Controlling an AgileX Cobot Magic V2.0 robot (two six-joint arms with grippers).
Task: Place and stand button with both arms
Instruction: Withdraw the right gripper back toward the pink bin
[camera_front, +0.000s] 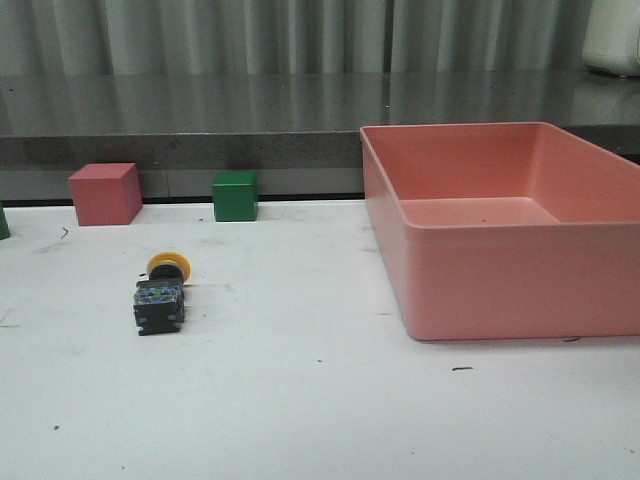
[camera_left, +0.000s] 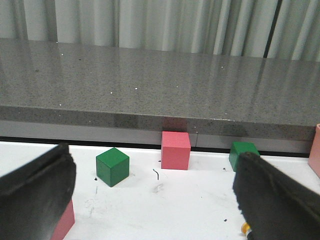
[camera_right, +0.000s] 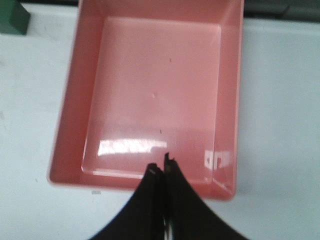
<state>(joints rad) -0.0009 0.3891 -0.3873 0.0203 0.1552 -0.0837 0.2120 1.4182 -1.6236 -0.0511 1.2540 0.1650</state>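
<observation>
The button (camera_front: 160, 295) lies on its side on the white table at the left. Its yellow cap points away from me and its black body with the bluish-green end faces me. Neither arm shows in the front view. In the left wrist view my left gripper (camera_left: 154, 167) is open and empty, high over the table. A sliver of the button's yellow cap (camera_left: 245, 228) shows beside the right finger (camera_left: 272, 200). In the right wrist view my right gripper (camera_right: 161, 166) is shut and empty, above the near wall of the pink bin (camera_right: 65, 125).
The pink bin (camera_front: 500, 290) fills the right of the table. A pink cube (camera_front: 104, 193) and a green cube (camera_front: 235, 195) stand at the back left. The left wrist view shows another green cube (camera_left: 112, 166) and another pink cube (camera_left: 62, 222). A grey ledge runs behind.
</observation>
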